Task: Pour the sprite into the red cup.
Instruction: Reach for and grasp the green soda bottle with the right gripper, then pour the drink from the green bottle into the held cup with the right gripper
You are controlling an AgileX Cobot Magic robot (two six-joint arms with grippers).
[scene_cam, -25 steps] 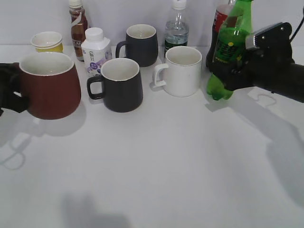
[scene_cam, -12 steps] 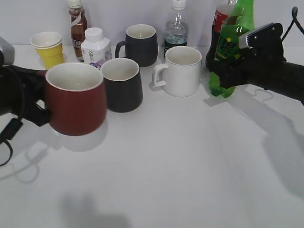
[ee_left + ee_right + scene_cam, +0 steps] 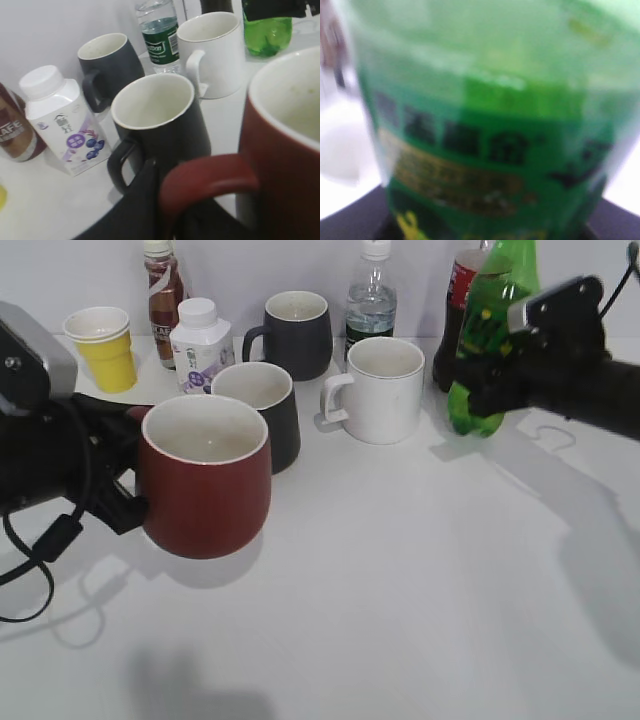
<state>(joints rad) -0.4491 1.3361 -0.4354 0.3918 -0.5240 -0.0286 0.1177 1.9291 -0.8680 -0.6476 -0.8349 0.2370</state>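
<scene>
— Checking status: what has changed on the left side?

— The red cup (image 3: 205,475) has travelled from the left edge toward the middle of the desk (image 3: 400,590) over the last second. My left gripper (image 3: 165,210) has its fingers closed on the cup's handle, and the cup is upright, mouth open, just in front of the near black mug (image 3: 262,410).

— And the sprite (image 3: 490,340)?

— It is still on the desk at the far right, tilted a little, cap end out of frame. My right gripper (image 3: 510,370) has its fingers clamped round the body. Cup and bottle remain well apart, so I judge that closing this gap comes before any pour.
</scene>
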